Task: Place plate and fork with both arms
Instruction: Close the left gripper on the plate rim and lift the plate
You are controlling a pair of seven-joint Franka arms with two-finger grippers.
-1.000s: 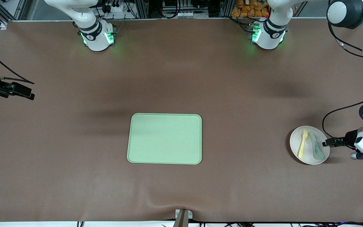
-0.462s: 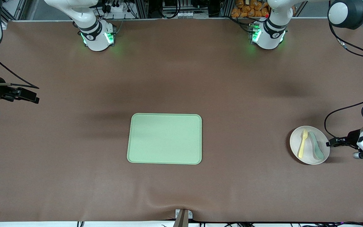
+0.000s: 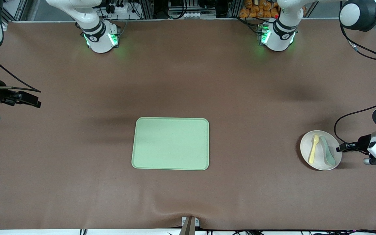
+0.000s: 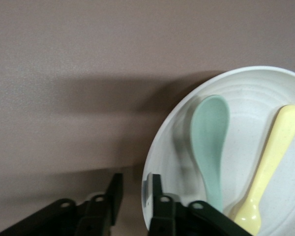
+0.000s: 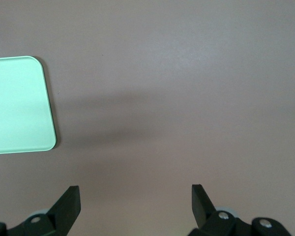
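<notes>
The off-white plate (image 3: 320, 164) lies on the table toward the left arm's end, with the pale-yellow fork (image 3: 313, 148) and a teal spoon (image 3: 327, 152) side by side in it. My left gripper (image 3: 339, 148) is low at the plate's edge. In the left wrist view its fingers straddle the plate (image 4: 246, 83) rim, one inside against the wall, the other outside with a gap to the rim. The spoon (image 4: 209, 137) and fork (image 4: 273, 157) lie just past the left gripper (image 4: 135, 189). My right gripper (image 3: 36, 102) hangs open over bare table at the right arm's end, holding nothing (image 5: 135, 201).
A rectangular light-green tray (image 3: 170, 143) lies in the middle of the brown table, and its corner shows in the right wrist view (image 5: 17, 103). Cables trail from both wrists. A small bracket (image 3: 189, 223) sits at the table's near edge.
The left gripper's fingers have narrowed around the plate's rim. The right gripper shifted a little toward the table's middle, then held still. Plate, fork and spoon have not moved.
</notes>
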